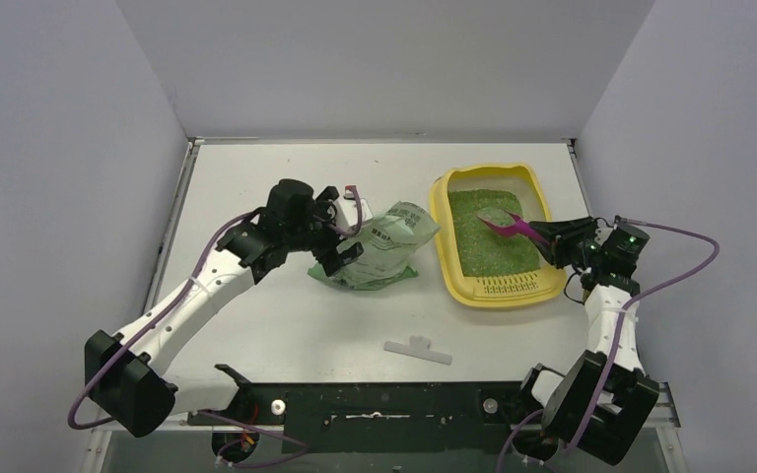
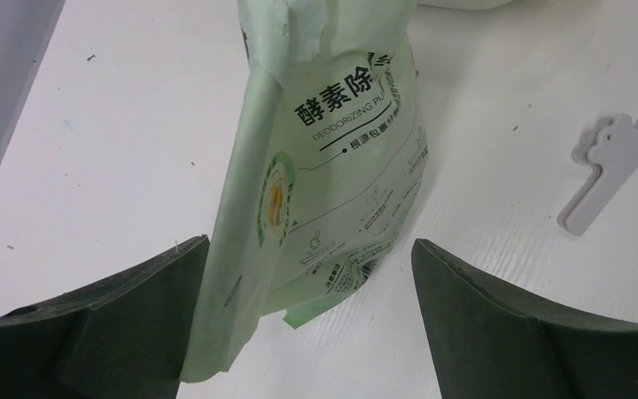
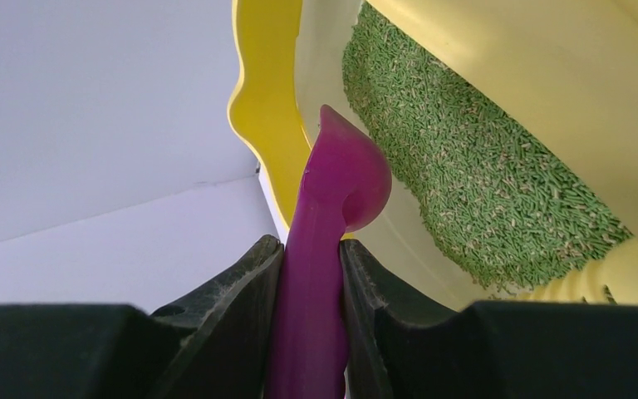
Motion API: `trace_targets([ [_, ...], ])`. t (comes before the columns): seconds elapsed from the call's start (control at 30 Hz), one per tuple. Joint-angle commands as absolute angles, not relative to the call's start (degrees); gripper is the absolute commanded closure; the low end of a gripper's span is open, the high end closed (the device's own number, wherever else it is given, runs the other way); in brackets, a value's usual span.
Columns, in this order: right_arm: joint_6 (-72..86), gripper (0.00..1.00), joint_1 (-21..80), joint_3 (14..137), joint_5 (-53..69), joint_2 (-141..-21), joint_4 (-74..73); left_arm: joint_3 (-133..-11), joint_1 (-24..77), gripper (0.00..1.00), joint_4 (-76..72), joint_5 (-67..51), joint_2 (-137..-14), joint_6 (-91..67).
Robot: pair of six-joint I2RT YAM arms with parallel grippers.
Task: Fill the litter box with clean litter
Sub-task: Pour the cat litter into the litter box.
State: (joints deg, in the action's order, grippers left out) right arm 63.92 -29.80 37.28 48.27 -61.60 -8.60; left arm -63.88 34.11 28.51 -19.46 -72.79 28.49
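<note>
The yellow litter box (image 1: 441, 212) sits at the right of the table, with green clean litter (image 1: 488, 232) spread over its floor. My right gripper (image 1: 550, 239) is shut on the handle of a magenta scoop (image 1: 506, 227), whose bowl hangs over the litter. In the right wrist view the scoop (image 3: 332, 191) is pinched in that gripper (image 3: 311, 245) beside the box rim (image 3: 266, 100) and the granules (image 3: 465, 183). My left gripper (image 1: 348, 232) is open around the upright light-green bag (image 1: 384, 246). In the left wrist view the bag (image 2: 332, 166) stands within the gripper (image 2: 311, 245), its edge against the left finger (image 2: 133, 307).
A white plastic clip (image 1: 417, 348) lies near the front edge of the table, and shows at the right of the left wrist view (image 2: 606, 166). Grey walls enclose the table on three sides.
</note>
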Motion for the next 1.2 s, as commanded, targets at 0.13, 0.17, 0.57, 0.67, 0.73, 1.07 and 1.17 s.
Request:
trace_targets([
  [0.13,66.6,1.0,-22.1,44.0,40.9,-67.7,3.5,-64.8,35.4,0.11,22.3,-12.1,-68.4,23.5],
  [0.17,66.7,1.0,-21.4,44.9,40.0,-68.6,3.9,-64.7,35.6,0.11,22.3,-11.9,-68.1,23.9],
  [0.57,65.6,1.0,-14.6,54.3,32.5,-79.0,3.3,-63.3,37.2,0.1,23.5,-10.0,-65.8,25.6],
  [0.67,65.8,1.0,-13.9,55.1,31.3,-80.5,4.0,-63.2,37.7,0.1,23.4,-10.0,-65.9,25.6],
  [0.73,65.7,1.0,-13.5,55.5,30.2,-81.2,4.0,-63.3,38.0,0.1,23.4,-9.5,-65.9,25.7],
  [1.07,64.0,1.0,-13.6,56.0,24.6,-80.4,0.6,-63.4,38.3,0.09,23.8,-7.6,-65.9,26.4],
  [1.17,63.8,1.0,-13.7,55.6,22.7,-79.3,-0.6,-63.5,38.6,0.09,23.9,-7.8,-66.0,26.4],
])
